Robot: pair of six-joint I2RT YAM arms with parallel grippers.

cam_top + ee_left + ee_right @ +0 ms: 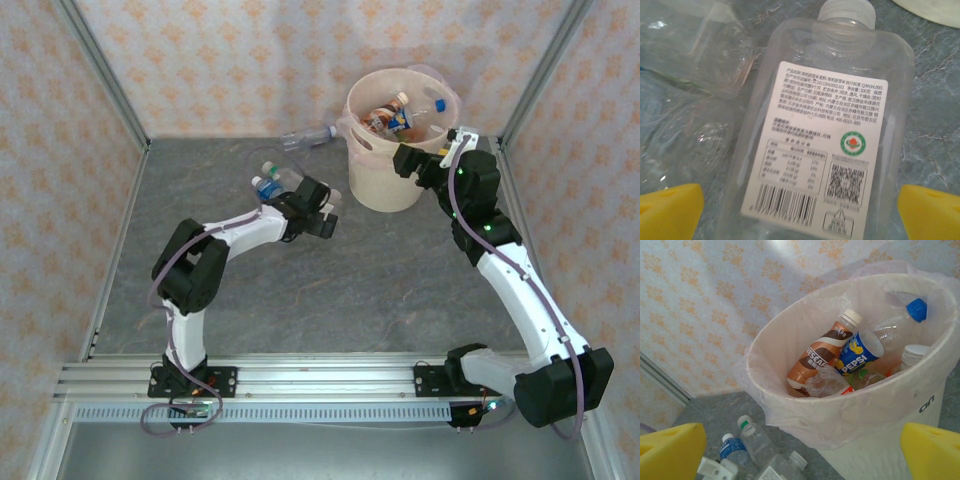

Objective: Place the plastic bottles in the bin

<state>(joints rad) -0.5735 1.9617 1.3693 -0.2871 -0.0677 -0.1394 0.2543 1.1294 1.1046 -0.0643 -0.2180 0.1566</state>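
The left gripper (800,214) is spread wide, its yellow fingers (670,210) either side of a flat clear bottle (815,150) lying on the grey marbled table (380,290), gripping nothing yet. That bottle is thin, smooth and slab-sided with a paper label, so a squeeze could buckle it or let it twist and slip out. The fingers may also knock the crumpled clear bottles (695,60) just to its left. Farther off, the right gripper (801,450) hangs open and empty beside the round beige bin (385,185), where its loose filmy liner (760,385) could snag. Several bottles (822,357) already lie inside the bin. One more bottle (305,136) lies by the far wall.
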